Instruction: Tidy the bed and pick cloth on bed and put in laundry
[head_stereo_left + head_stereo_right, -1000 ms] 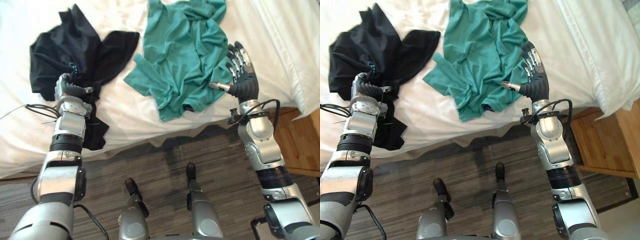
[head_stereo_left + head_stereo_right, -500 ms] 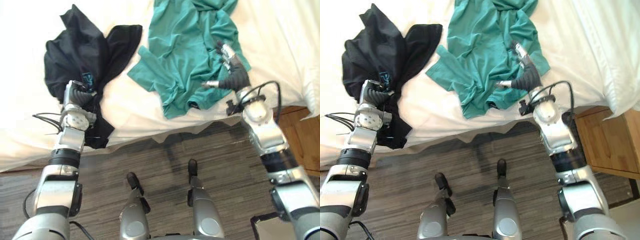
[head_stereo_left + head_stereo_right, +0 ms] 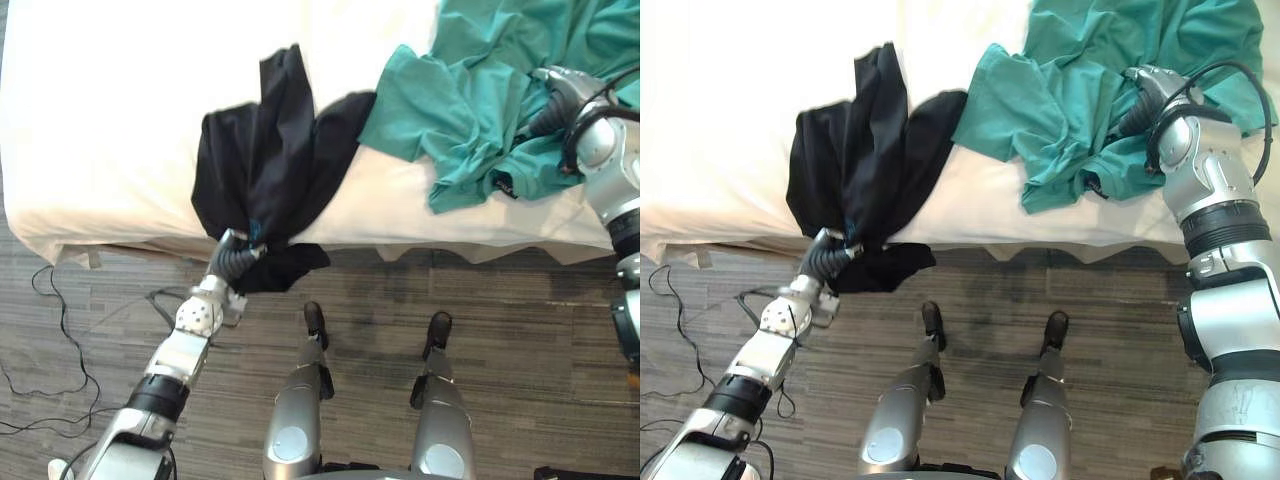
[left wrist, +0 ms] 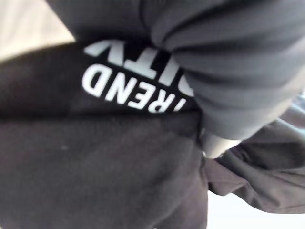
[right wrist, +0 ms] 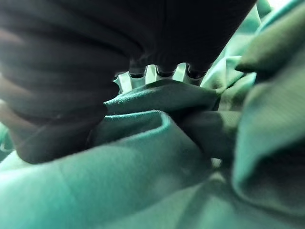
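Your left hand clenches the crumpled black cloth garment at the near edge of the white-sheeted bed, probably to drag it off. Your right hand is buried in the rumpled teal cloth garment on the right; I cannot tell its grip.

Head stereo pair looking down — sharing bed edge and floor, wrist cameras pressed close

Black cloth in left hand
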You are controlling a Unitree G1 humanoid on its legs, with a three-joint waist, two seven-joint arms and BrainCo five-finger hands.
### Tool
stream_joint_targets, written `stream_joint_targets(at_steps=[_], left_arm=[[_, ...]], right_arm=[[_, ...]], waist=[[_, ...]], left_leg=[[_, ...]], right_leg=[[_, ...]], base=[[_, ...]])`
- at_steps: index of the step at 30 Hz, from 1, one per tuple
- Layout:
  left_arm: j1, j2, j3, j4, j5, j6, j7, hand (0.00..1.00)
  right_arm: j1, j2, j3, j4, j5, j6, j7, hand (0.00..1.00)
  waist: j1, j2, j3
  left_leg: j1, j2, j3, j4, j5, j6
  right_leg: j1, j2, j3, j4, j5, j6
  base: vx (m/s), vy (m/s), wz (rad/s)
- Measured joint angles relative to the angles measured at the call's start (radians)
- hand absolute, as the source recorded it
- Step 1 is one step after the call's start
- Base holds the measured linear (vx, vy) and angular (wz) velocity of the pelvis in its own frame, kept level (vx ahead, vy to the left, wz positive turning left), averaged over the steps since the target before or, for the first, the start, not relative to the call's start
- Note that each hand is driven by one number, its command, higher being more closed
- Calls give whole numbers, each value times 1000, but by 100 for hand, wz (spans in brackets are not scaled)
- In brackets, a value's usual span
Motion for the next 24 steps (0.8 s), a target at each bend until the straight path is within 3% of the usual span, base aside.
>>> stream_joint_targets(at_steps=[2,5,8,9,11,14,16,19,22,23,24], left_arm=[[63,0,1,0,0,2,-26,100],[140,-6,10,-10,0,3,-61,100],[226,-40,19,-73,-2,24,-59,100],[236,-55,19,-83,-3,27,-58,100],[284,-118,15,-130,-9,42,-37,100],[313,-197,5,-134,-5,75,-9,100],[320,-238,1,-121,4,84,32,100],[324,-268,1,-74,-4,84,78,100],[338,-291,1,-34,-95,75,70,100],[356,-318,-3,0,-166,59,45,100],[366,-329,-9,26,-186,54,19,100]], right_arm=[[6,0,-46,25,11,0,9,100],[59,6,-137,97,211,-22,-1,100],[216,46,-253,112,468,-144,-30,100],[254,65,-282,108,507,-169,-33,100],[446,183,-351,22,712,-246,-43,100],[689,376,-376,-105,972,-263,-42,100],[853,487,-373,-181,1073,-282,-38,100],[1059,607,-310,-250,1052,-298,-22,100],[1206,679,-249,-299,1013,-304,-19,100],[1274,718,-207,-319,1017,-302,-11,100],[1300,733,-190,-318,1046,-298,1,100]], waist=[[15,4,-4],[22,0,-14],[17,-27,-45],[12,-30,-48],[4,-56,-81],[-26,-77,-138],[-47,-97,-184],[-76,-120,-210],[-89,-129,-243],[-126,-129,-275],[-129,-130,-298]], left_leg=[[1,0,-7,8,1,-1],[31,-1,-23,14,5,4],[66,-1,-6,11,4,4],[80,-1,-3,7,4,4],[144,0,32,-8,2,2],[204,15,39,-8,-24,-7],[213,19,45,-8,-29,-8],[254,16,32,-8,-42,-1],[262,13,-36,-8,-46,0],[246,-6,-158,-3,-44,12],[241,-22,-219,-8,-37,21]], right_leg=[[11,-1,-7,-1,0,-1],[65,0,-28,-18,0,-1],[88,1,-23,-20,0,-1],[99,1,-23,-20,0,-2],[131,4,3,-20,-7,-10],[172,22,19,-17,-27,-19],[176,26,26,-14,-47,-22],[228,22,11,-13,-65,-8],[265,21,-11,49,-137,5],[284,50,63,123,-243,-2],[301,60,85,138,-279,-8]], base=[[-14,8,14],[17,-10,16],[61,-26,-9],[57,-18,-21],[45,-12,-37],[43,-27,-25],[3,-14,-12],[4,2,15],[18,-17,89],[52,-70,195],[91,-86,199]])
